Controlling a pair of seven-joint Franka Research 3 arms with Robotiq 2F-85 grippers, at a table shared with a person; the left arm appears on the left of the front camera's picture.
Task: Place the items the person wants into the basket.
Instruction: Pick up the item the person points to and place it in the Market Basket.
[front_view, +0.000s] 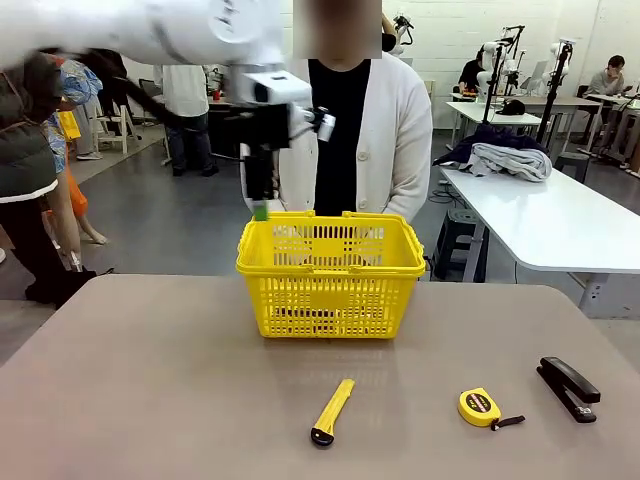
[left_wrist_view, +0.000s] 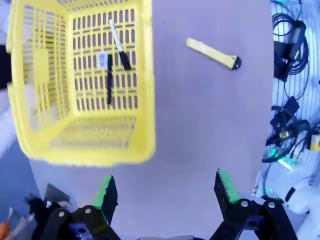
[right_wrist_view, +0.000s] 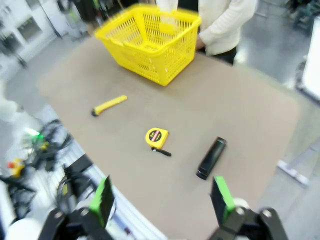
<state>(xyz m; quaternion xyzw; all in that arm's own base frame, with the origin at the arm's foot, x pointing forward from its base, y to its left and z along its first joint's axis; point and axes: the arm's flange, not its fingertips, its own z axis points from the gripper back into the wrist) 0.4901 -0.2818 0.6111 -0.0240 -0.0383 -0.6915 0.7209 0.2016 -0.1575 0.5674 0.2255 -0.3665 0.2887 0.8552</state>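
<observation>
Right claw (right_wrist_view: 162, 197): wide open, empty, hanging above the near edge of the grey bench (right_wrist_view: 240, 110).

Your target is the black desk stapler (right_wrist_view: 211, 158). It lies flat on the bench toward the robot's right, well apart from the basket. By my read it's the one wanted item left outside.

How to take it:
- Come down over its middle.
- Roll the wrist so the jaws straddle the narrow width, not the length.
- Clamp low on the body. The sprung top arm will likely give and twist if you pinch high.
- Lift straight before you traverse.

The round yellow tape measure (right_wrist_view: 156, 137) lies near the stapler, so keep the fingers off it. The yellow utility knife (right_wrist_view: 109, 105) lies farther in, toward the bench middle. Leave both.

The yellow plastic lattice-sided shopping basket (front_view: 330, 300) stands upright at the far middle of the bench. On its floor lie the thin black pen (left_wrist_view: 109, 79) and the black-capped white-barrelled marker (left_wrist_view: 120, 46), close together. They may touch at one end, but the left wrist view is too blurred to tell. I see nothing else in it.

Left claw (left_wrist_view: 166, 190): open, empty, up in the air by the basket's left side. Bring the stapler in from the right to stay clear of it.

The person in the white cardigan (front_view: 395, 130) stands right behind the basket, so release low inside and don't overshoot.
</observation>
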